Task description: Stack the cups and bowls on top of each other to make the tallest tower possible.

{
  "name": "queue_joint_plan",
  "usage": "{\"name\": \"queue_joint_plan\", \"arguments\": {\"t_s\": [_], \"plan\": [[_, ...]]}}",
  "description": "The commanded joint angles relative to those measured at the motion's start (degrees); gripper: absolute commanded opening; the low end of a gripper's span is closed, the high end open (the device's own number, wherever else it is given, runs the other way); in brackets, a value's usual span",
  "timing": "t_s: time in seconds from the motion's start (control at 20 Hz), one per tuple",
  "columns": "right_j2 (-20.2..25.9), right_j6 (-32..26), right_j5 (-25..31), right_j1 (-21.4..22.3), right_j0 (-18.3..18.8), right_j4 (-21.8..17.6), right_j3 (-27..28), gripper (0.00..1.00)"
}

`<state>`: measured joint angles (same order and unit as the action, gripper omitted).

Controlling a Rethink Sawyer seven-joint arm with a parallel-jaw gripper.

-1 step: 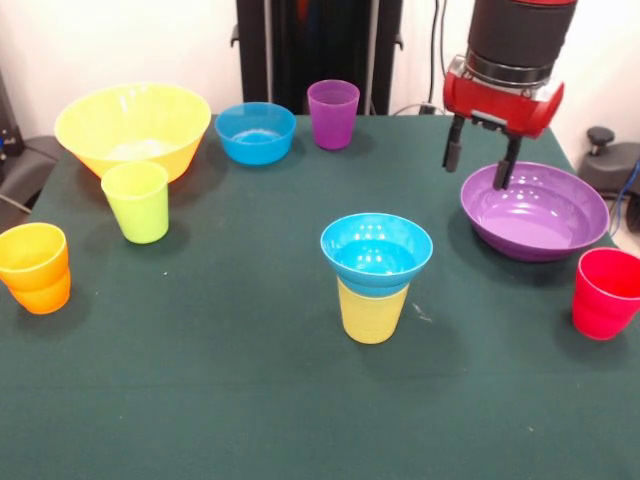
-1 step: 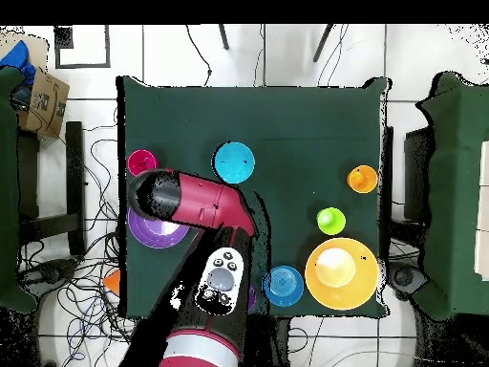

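Tower (image 1: pixel 376 272): a small blue bowl (image 1: pixel 376 250) seated in the mouth of a yellow cup (image 1: pixel 372 312), two pieces high, upright, mid-table toward the near edge. All pieces are glossy plastic.

Cups, counted in the front view: five. Yellow one under the tower, lime green cup (image 1: pixel 137 201) just in front of the big bowl at left, orange cup (image 1: pixel 36 267) at the left edge, purple cup (image 1: pixel 333 114) at the far side, red cup (image 1: pixel 606 292) at the right edge. The orange one shows a step in its wall; can't tell if it is two nested.

Bowls seen: four. Second small blue bowl (image 1: pixel 256 132) just beside the purple cup, one large yellow bowl (image 1: pixel 133 128) far left, wide shallow purple bowl (image 1: pixel 535 211) at right, plus the one on the tower.

Gripper (image 1: pixel 480 161) hangs high between the tower and the purple bowl, fingers spread and holding nothing, both tips well above the bowl's rim. In the overhead view the arm (image 2: pixel 196 203) covers most of that bowl.

No readable writing or labels on any piece. Dark green table (image 1: pixel 240 380).
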<state>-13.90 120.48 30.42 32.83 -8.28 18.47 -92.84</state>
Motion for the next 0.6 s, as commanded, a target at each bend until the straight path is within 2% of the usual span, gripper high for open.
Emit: {"name": "queue_joint_plan", "arguments": {"t_s": [0.05, 0.6], "plan": [[6.96, 1.36, -3.31, -1.50, 0.51, -4.29, -4.00, 1.00], [6.78, 1.96, -5.24, -0.87, 0.09, -4.60, -5.90, 1.00]]}}
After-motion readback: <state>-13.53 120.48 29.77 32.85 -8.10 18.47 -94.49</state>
